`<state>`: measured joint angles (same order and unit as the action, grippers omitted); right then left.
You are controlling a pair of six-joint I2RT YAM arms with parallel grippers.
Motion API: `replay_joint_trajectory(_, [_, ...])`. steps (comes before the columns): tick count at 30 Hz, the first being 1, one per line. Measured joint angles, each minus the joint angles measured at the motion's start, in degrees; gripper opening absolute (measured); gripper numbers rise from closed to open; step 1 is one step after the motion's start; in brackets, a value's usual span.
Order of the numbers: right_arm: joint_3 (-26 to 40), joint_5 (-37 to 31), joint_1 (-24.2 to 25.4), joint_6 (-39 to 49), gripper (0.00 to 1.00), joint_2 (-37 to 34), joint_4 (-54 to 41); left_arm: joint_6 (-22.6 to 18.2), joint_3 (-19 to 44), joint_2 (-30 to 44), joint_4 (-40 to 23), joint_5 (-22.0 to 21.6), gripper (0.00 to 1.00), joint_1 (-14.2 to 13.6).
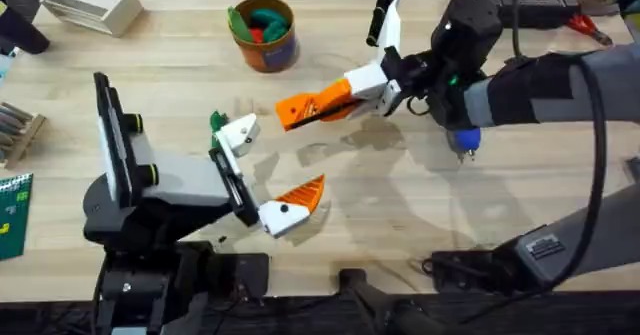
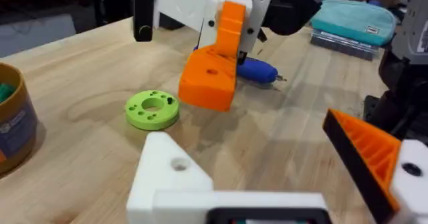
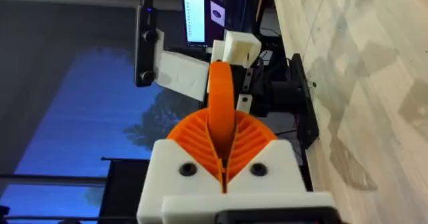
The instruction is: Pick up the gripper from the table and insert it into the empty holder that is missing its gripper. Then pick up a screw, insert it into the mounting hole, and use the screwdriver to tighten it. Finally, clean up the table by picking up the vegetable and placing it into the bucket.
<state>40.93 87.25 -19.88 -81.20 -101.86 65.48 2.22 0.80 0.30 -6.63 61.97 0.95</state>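
Wooden tabletop (image 1: pixel 400 205), light-grained, carries the scene. Left gripper (image 1: pixel 268 171) lies low over the near-centre of the table with its jaws spread wide and nothing between them: one white finger ends bare, forming the holder (image 1: pixel 240 131) with a visible mounting hole, while the other finger bears an orange pad (image 1: pixel 303 192). In the left wrist view the holder (image 2: pixel 175 174) sits in the foreground, and a bright green ring-shaped disc (image 2: pixel 152 109) lies flat on the wood just beyond it.

Right gripper (image 1: pixel 322 106) reaches in from the right, its fingers closed on an orange wedge held clear of the table, right of and slightly beyond the holder; the right wrist view shows the wedge (image 3: pixel 221 110) pinched between two ribbed orange pads. The screwdriver (image 2: pixel 257 70), blue with a thin tip, lies on the table behind the wedge.

The bucket (image 1: pixel 263 35) stands upright at the far centre-left, with green items inside it. A white rectangular box (image 1: pixel 90 5) rests at the far left
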Motion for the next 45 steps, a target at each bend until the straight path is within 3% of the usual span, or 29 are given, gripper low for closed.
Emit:
replay_joint_trajectory(16, [0.00, 0.02, -5.95, 0.47, 0.018, -4.94, 0.17, 0.00, 0.00, 0.00, 0.00, -0.02, 0.986, 0.00])
replay_joint_trajectory(45, [2.78, -0.79, -8.46, 0.16, 0.018, -5.77, -1.64, 0.00, 0.00, 0.02, 0.00, -0.01, 0.985, 0.00])
